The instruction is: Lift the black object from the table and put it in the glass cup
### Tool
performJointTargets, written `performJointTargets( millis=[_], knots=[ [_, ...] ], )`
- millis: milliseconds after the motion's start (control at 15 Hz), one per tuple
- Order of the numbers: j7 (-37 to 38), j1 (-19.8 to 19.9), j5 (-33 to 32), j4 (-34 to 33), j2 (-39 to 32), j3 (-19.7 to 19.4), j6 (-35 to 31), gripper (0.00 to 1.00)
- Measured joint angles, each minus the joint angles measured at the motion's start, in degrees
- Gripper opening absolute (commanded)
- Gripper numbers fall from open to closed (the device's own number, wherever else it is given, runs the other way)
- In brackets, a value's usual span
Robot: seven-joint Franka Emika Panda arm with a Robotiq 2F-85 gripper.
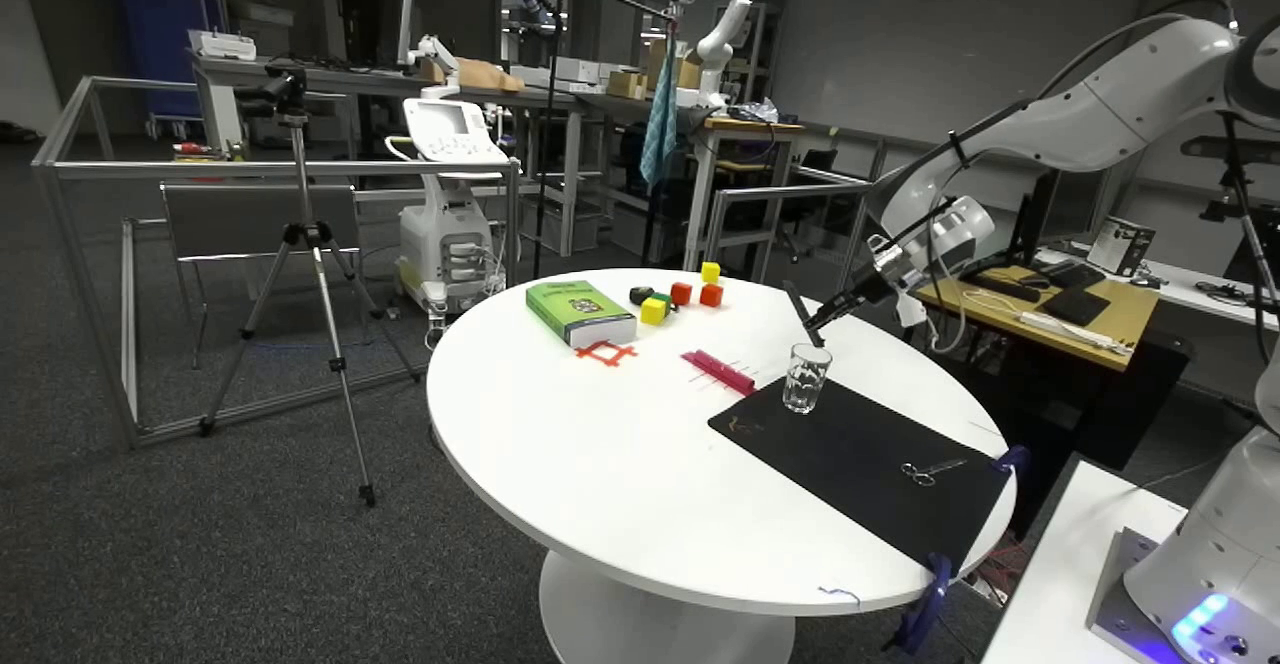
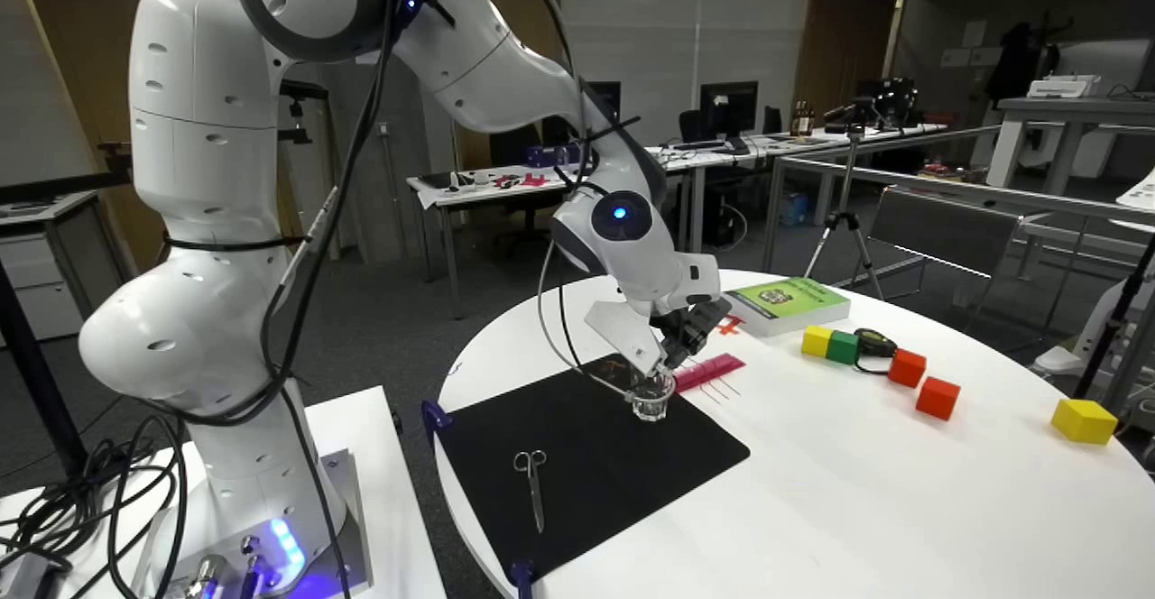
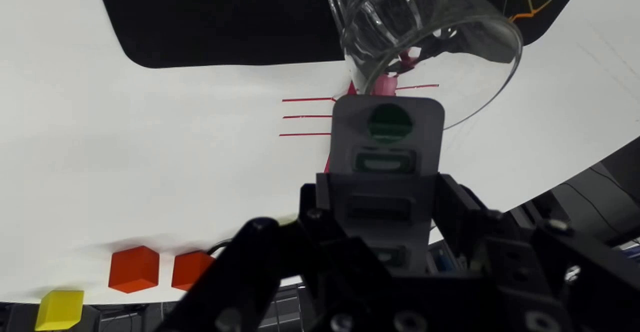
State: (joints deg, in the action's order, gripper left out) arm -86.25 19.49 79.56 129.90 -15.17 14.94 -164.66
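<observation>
Black and tilted, the stick (image 3: 384, 182) is being grasped by the end effector (image 3: 383, 194), its lower end hovering near the rim of the cup (image 1: 805, 381) standing on the mat (image 1: 865, 459).

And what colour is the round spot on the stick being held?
The round spot on the stick is dark green, clearest in the wrist view.
</observation>
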Motion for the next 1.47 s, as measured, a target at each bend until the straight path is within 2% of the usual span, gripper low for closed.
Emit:
performJointTargets(
  millis=[733,1467],
  knots=[
    [-6.2,-1.6,8.8,0.1,0.2,1.2,-2.8,0.3],
    [-18.1,-3.2,21.1,1.3,1.4,2.3,-3.7,0.3]
  ],
)
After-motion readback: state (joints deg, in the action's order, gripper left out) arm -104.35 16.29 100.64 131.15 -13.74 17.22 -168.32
